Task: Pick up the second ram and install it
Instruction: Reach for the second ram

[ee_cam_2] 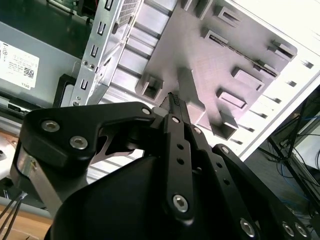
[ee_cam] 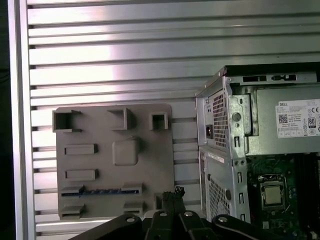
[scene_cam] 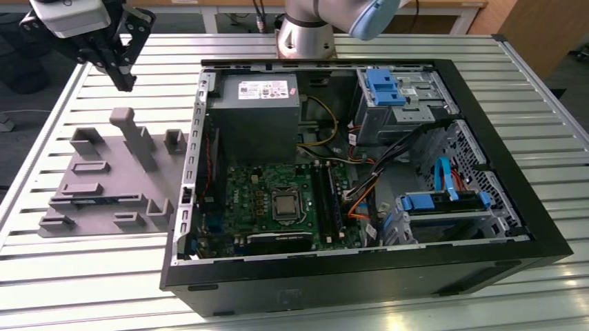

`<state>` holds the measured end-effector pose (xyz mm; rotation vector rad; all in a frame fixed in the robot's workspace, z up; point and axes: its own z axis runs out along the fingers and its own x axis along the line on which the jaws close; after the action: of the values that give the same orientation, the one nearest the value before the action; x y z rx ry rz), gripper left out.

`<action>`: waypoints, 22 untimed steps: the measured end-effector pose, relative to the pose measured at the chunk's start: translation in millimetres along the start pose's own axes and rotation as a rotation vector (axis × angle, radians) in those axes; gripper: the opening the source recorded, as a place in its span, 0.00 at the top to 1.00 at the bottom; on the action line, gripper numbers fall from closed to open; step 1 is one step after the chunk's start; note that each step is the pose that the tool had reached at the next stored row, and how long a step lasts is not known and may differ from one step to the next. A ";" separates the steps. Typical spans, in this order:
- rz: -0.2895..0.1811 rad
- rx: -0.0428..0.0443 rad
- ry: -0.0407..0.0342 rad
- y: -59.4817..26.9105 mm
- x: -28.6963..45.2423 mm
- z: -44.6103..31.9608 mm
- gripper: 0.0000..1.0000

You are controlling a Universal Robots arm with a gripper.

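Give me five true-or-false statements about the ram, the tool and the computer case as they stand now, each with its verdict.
1. The second ram lies in a slot of the gray holder plate. True.
2. The tool grips the second ram. False: the tool holds nothing and is apart from the ram.
3. The computer case lies open, with the green motherboard exposed. True.
4. The gray holder plate sits to the exterior view's right of the computer case. False: it sits to the exterior view's left of the case.
5. The tool's fingers are spread wide. False: in both wrist views they are closed together.
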<state>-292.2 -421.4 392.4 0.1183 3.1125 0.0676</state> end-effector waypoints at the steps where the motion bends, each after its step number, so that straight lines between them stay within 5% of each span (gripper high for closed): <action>1: 0.000 0.0000 0.0000 -0.7 1.0 0.0 0.89; 14: 0.000 0.0000 0.0000 -1.3 3.5 -0.1 0.89; 22: 0.000 -0.0001 -0.0001 -1.9 11.0 -0.2 0.89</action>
<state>-303.4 -422.4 392.3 0.1180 3.1124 0.0676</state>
